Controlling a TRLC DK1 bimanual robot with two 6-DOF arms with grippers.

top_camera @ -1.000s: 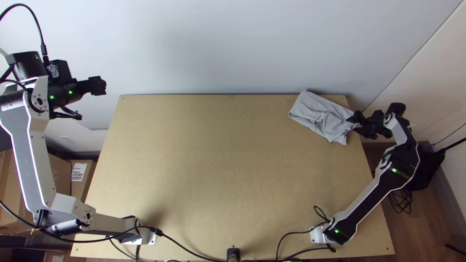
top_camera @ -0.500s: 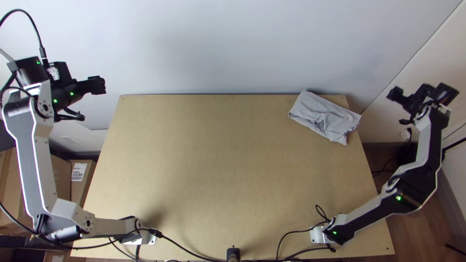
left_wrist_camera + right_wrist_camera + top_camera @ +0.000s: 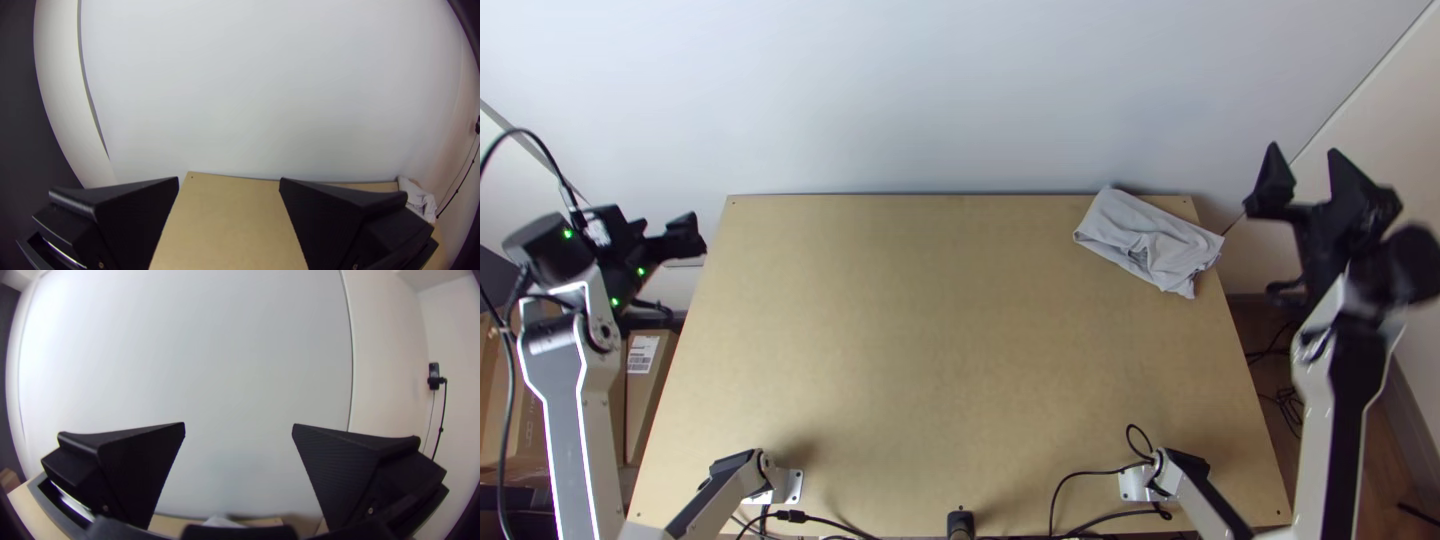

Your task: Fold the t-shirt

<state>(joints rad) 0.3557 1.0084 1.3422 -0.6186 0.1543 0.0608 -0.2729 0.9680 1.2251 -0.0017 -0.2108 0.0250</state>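
Grey cotton-like cloth, the t-shirt (image 3: pixel 1145 240), lies at the table's (image 3: pixel 930 330) far right corner in the top view, folded into a compact, creased strip. Its long axis runs slantwise, from an upper-left end by the far edge down to a lower-right end at the right edge, where one corner pokes past the wood. The right gripper (image 3: pixel 1304 150) is off beyond that side, well apart from the cloth, fingers spread wide and aimed up the picture; its arm (image 3: pixel 1330 400) stands nearly upright in the picture below it. The left gripper (image 3: pixel 688 236) hangs outside the table's left edge, pointing across to the right, its arm (image 3: pixel 575 400) running up that side.

Through the left wrist view, the left gripper (image 3: pixel 229 179) has its two black fingers set wide with nothing between them. The t-shirt is far off, at the table's distant corner, crumpled-looking from there.

For the right wrist view, the right gripper (image 3: pixel 239 425) is wide too, its grip empty, facing the pale wall (image 3: pixel 240 360).
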